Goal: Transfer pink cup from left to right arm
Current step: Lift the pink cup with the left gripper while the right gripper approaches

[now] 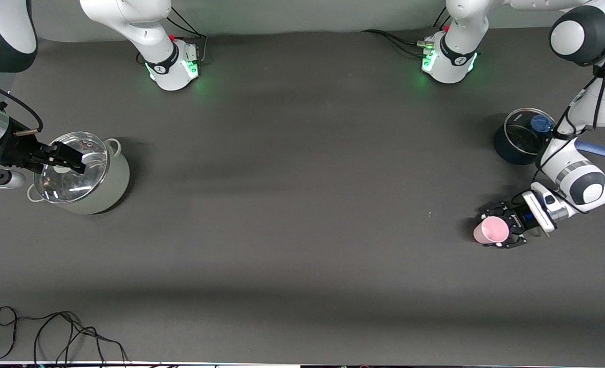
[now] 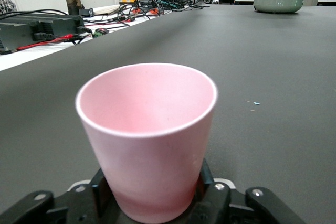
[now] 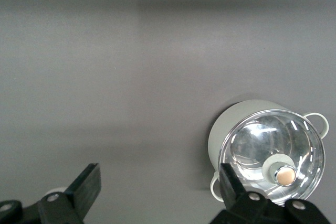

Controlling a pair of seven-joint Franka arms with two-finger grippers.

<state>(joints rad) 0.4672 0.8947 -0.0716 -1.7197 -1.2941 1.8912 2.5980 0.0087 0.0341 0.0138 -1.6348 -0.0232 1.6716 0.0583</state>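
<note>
The light, stiff pink cup point(image 1: 491, 230) is clamped low by the left gripper point(image 1: 501, 229), leaving its rim for the wide-open right gripper point(image 1: 69, 159).

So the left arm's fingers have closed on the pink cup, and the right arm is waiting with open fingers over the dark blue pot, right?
Not quite. The right gripper hangs open over the pale green pot, as the front view shows. The left gripper does hold the pink cup.

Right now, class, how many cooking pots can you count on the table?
2. A pale green lidded pot stands at the right arm's end, under the right pincer. A dark pot with a glass lid stands at the left arm's end, partly hidden by that arm.
</note>
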